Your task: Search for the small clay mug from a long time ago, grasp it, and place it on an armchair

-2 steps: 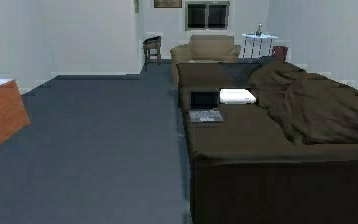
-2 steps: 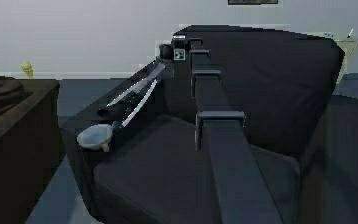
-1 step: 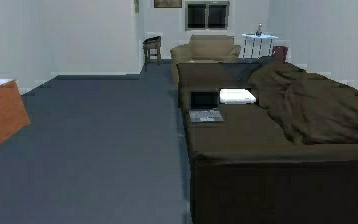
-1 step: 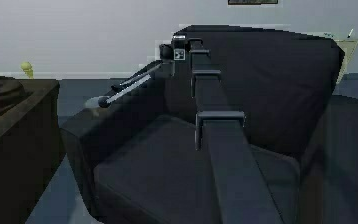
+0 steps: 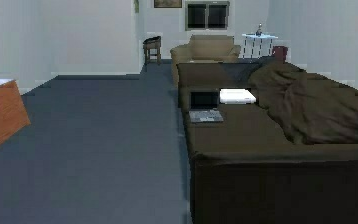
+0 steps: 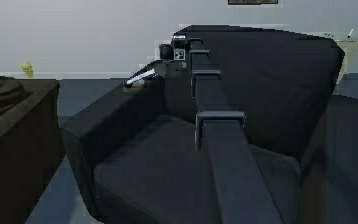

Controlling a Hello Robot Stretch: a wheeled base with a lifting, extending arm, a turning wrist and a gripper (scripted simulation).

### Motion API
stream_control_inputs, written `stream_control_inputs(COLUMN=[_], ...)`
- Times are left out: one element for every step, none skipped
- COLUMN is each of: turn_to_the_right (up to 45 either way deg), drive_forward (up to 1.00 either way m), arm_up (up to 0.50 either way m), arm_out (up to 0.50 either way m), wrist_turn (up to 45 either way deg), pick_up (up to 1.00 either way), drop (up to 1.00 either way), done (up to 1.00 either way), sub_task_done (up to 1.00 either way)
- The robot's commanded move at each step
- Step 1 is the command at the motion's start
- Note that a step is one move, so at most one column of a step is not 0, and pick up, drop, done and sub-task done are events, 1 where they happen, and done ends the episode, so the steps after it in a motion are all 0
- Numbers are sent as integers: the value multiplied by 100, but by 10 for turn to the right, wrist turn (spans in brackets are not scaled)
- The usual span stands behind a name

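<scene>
A dark armchair (image 6: pixel 287 100) takes up most of the arm side view, its seat spreading across the lower middle of the frame. In the forward view a bed (image 5: pixel 287 130) with a brown cover runs down the right half, and a tan armchair (image 5: pixel 212 48) stands beyond it at the upper middle. The arm (image 6: pixel 222 140) rises from the bottom edge across the dark armchair's seat. A dark worktop (image 6: pixel 22 130) sits at the left edge, and a laptop (image 5: pixel 205 105) lies on the bed. The hand (image 6: pixel 137 80) is at the upper middle-left, in front of the chair's armrest. I cannot tell whether it is grasping anything, so I cannot tell where the mug is. A small yellowish blob (image 6: pixel 27 68) at the upper left is too small to name.

This looks like the placing step, with the arm reaching over an armchair. If the mug is in the hand, the next move calls for bringing it off the armrest line to the seat's middle, then lowering.
</scene>
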Motion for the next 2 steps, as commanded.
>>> stream_control_inputs(turn_to_the_right=[0,0], drive_forward=[0,0], arm_up=[0,0], arm_out=[0,0], wrist_turn=[450,60], pick_up=[0,0], drop=[0,0], done=[0,0], sub_task_done=[0,0])
